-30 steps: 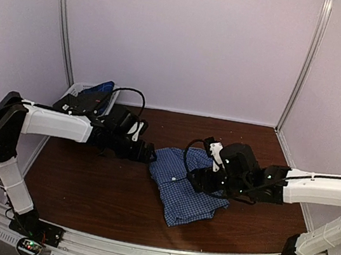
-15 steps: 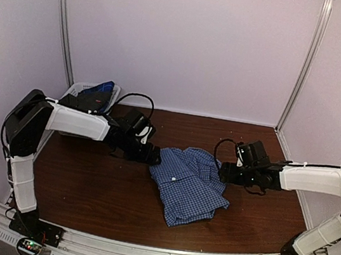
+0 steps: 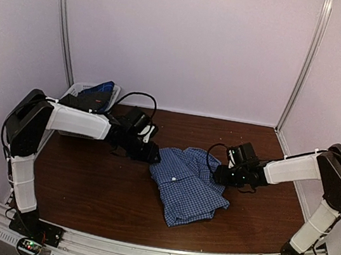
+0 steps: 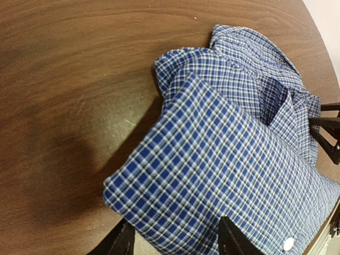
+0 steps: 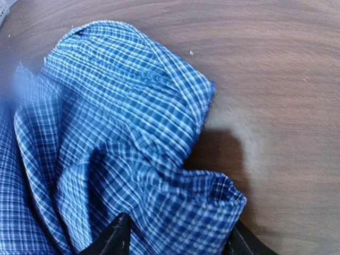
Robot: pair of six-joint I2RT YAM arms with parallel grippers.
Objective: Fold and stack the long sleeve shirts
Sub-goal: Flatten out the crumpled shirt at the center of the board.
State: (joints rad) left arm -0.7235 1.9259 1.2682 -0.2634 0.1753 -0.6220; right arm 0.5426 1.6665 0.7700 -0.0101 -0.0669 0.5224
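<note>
Basket [image 3: 74,90]: white lattice; stands at the far-left corner of the tabletop [image 3: 96,193], against the left wall; holds dark blue items [image 3: 97,94].
Left arm: reaches from the left side toward the middle, low over the tabletop.
Left claw [image 3: 153,155]: at the left edge of the shirt [image 3: 188,187]. In the left wrist view, the two fingers [image 4: 125,241] stand apart with a folded corner of the shirt between them. Whether they bear on the cloth cannot be told.
Shirt: blue-and-white fine check; lies on the tabletop just right of centre, between the two claws. The near part is folded flat, the far part is rumpled. One white button [image 4: 288,243] shows on the flat panel.
Right claw [image 3: 218,173]: at the right edge of the shirt, at its far part. In the right wrist view, the fingers [image 5: 114,236] stand apart with a bunched fold of cloth between them. Grip cannot be told.
Right arm: reaches from the right side toward the middle, forearm low and near level.
</note>
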